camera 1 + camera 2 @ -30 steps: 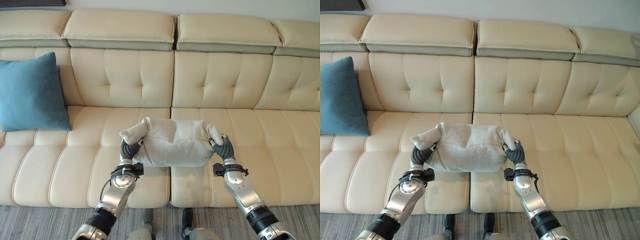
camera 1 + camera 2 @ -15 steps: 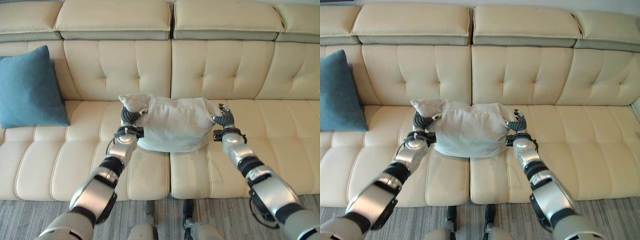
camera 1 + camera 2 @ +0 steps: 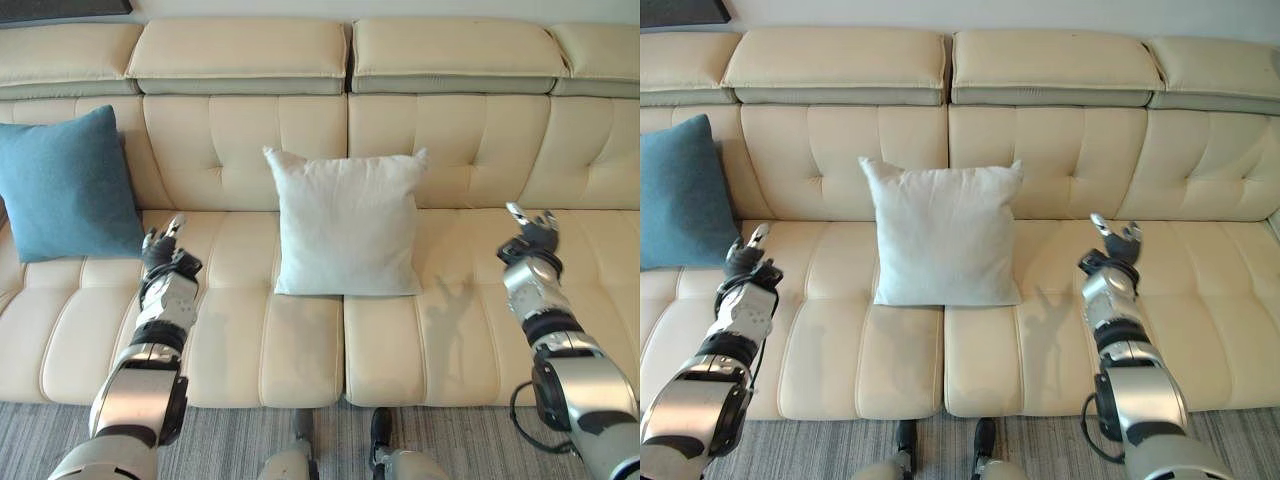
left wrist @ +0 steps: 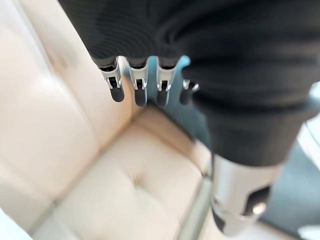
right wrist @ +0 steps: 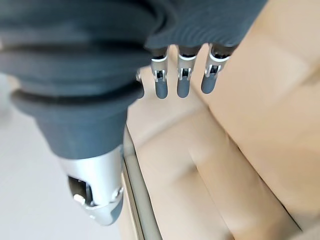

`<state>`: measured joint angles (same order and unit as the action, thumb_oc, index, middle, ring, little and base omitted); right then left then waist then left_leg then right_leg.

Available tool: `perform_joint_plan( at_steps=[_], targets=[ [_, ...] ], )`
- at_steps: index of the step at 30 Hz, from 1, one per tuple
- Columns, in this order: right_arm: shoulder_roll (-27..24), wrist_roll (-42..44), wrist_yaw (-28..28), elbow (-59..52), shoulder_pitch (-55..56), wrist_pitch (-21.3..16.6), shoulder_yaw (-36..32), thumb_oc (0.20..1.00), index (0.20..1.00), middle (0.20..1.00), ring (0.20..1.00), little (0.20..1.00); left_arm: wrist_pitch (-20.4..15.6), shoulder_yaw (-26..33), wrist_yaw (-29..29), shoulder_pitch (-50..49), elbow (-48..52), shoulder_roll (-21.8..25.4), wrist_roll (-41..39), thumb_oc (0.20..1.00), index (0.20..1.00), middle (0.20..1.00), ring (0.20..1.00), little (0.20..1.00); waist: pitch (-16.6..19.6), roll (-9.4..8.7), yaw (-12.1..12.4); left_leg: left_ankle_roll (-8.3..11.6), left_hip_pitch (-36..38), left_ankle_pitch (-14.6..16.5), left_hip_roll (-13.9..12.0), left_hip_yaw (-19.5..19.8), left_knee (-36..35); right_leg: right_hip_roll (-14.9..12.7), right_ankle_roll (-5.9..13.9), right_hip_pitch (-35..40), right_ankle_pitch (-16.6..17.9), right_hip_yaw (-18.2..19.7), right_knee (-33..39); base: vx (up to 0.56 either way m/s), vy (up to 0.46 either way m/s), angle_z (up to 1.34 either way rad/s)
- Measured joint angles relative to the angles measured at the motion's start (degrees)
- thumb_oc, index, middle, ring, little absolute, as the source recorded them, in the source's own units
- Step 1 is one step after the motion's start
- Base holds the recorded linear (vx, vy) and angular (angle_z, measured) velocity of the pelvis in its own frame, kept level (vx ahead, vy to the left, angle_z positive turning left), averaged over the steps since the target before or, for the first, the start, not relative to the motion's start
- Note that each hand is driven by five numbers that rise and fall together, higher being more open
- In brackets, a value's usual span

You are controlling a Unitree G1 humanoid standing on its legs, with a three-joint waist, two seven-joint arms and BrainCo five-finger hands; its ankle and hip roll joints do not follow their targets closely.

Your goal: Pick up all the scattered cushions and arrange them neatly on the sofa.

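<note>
Propped upright at the centre of the frame: a pale grey-white cushion [image 3: 346, 224], square, of soft matte fabric with faint creases, its two top corners pulled up into small points. Bottom edge resting on the seat of the cream sofa [image 3: 250, 330], straddling the seam between the two middle seat sections; back leaning against the tufted backrest, with the top left corner sitting about level with the right. Casting a soft shadow onto the seat just in front.

At the left edge of the frame, a teal blue cushion [image 3: 66, 184], also upright against the backrest, square and smooth, with a plump middle and a sharp upper right corner. Well apart from the pale cushion, with a bare stretch of backrest between them.

Left hand [image 3: 160, 252] raised over the seat in the lower left of the frame, just beside the teal cushion's lower right corner, fingers straight and spread, holding nothing. Same reading from the left wrist view: fingertips [image 4: 140, 95] in a loose row, extended, with cream upholstery and a strip of teal past them.

Right hand [image 3: 529, 238] held up in the right part of the frame, over the seat and well clear of the pale cushion, fingers splayed and empty. In the right wrist view, fingers [image 5: 182, 85] straight and relaxed above the cream seat, touching nothing
</note>
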<state>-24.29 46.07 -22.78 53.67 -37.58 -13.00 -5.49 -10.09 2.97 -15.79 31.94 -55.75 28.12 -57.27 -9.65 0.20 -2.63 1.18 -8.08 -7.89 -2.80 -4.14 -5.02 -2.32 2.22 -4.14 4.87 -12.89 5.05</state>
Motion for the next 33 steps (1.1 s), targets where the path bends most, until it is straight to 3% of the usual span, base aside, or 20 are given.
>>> perform_joint_plan(
  at_steps=[3,5,7,10,17,22,24,25,27,33],
  targets=[
    [1.9,-4.2,-1.1,-9.5,11.2,-3.0,-0.6,1.0,1.0,1.0,1.0,1.0,-0.7,1.5,0.7,-10.5,6.3,-2.7,3.8,1.0,1.0,1.0,1.0,1.0,0.0,0.27,-0.1,0.07,0.2,0.3,0.1,0.2,-0.2,-0.1,0.17,0.3,-0.5,0.0,0.0,0.02,0.028,0.05],
    [4.2,-8.7,-0.1,-14.5,24.0,-4.2,-0.3,1.0,1.0,1.0,1.0,1.0,-1.9,0.1,1.0,-23.6,14.2,-6.1,12.5,1.0,1.0,1.0,1.0,1.0,0.1,0.2,-0.1,0.03,1.1,0.4,0.2,0.3,0.2,-0.1,-0.05,1.4,-0.7,-0.6,-0.2,0.0,0.04,0.13],
    [5.9,-9.1,0.6,-15.0,29.8,-3.4,0.2,1.0,1.0,1.0,1.0,1.0,-1.3,-2.2,0.9,-29.7,16.7,-7.7,18.1,1.0,1.0,1.0,1.0,1.0,0.1,0.26,0.0,-0.02,1.8,0.4,0.4,0.5,0.2,-0.3,-0.21,2.2,-0.7,-1.0,0.0,-0.03,0.039,0.06],
    [9.4,-13.6,6.9,-16.5,38.4,-1.6,3.6,1.0,1.0,1.0,1.0,1.0,-0.6,-5.4,2.5,-37.6,20.8,-11.3,29.6,1.0,1.0,1.0,1.0,1.0,0.2,0.09,0.0,-0.1,1.7,0.6,0.1,0.3,-0.1,-0.1,0.02,2.1,-1.0,-0.9,0.0,-0.03,0.03,-0.02],
    [13.4,-16.4,13.8,-14.7,43.0,1.1,10.1,1.0,1.0,1.0,1.0,1.0,-0.2,-9.2,4.7,-38.6,19.6,-15.4,36.0,1.0,1.0,1.0,1.0,1.0,2.4,-1.7,0.0,-0.1,2.2,1.6,0.0,-0.9,-0.2,-0.1,0.14,1.8,-0.8,0.5,0.0,-0.07,0.059,-0.12],
    [13.1,-18.0,14.8,-16.3,42.2,1.1,11.7,1.0,1.0,1.0,1.0,1.0,-0.1,-12.3,5.2,-38.6,26.7,-14.2,36.5,1.0,1.0,1.0,1.0,1.0,5.4,-3.52,0.1,-0.49,2.5,1.4,0.4,-1.2,-0.2,-0.6,0.73,2.0,-0.3,0.7,-0.1,-0.11,0.132,-0.02],
    [12.3,-18.2,15.6,-18.4,42.5,1.1,11.8,1.0,1.0,1.0,1.0,1.0,-0.2,-13.6,5.9,-38.7,30.9,-13.0,38.4,1.0,1.0,1.0,1.0,1.0,5.7,-3.22,0.1,-1.09,3.9,1.1,0.9,-1.1,-0.2,-1.1,0.26,3.5,0.5,0.5,-0.3,-0.11,0.159,0.01],
    [12.0,-18.6,15.9,-18.6,42.7,1.1,11.8,1.0,1.0,1.0,1.0,1.0,-0.6,-14.4,6.4,-38.6,31.7,-12.3,38.8,1.0,1.0,1.0,1.0,1.0,5.9,-3.0,0.1,-1.07,4.4,1.4,1.2,-1.2,-0.2,-1.3,1.35,3.9,-0.4,0.6,-0.3,-0.1,0.135,0.03],
    [11.5,-20.2,15.9,-18.8,42.7,1.1,11.8,1.0,1.0,1.0,1.0,1.0,-0.8,-14.4,6.8,-38.0,31.9,-12.1,39.3,1.0,1.0,1.0,1.0,1.0,6.7,-2.77,-0.1,-0.92,4.3,1.7,1.7,-1.2,-0.2,-1.8,1.57,3.9,-0.4,0.6,-0.2,-0.11,0.112,0.03],
    [9.3,-26.8,15.7,-20.5,42.6,1.2,14.6,1.0,1.0,1.0,1.0,1.0,-0.9,-16.3,7.1,-38.0,31.9,-9.8,41.1,1.0,1.0,1.0,1.0,1.0,4.7,-3.81,-0.3,-2.11,3.1,1.9,2.5,-3.3,-0.1,-2.9,3.28,1.3,1.2,2.3,-0.7,-0.21,0.089,-0.16]
  ],
)
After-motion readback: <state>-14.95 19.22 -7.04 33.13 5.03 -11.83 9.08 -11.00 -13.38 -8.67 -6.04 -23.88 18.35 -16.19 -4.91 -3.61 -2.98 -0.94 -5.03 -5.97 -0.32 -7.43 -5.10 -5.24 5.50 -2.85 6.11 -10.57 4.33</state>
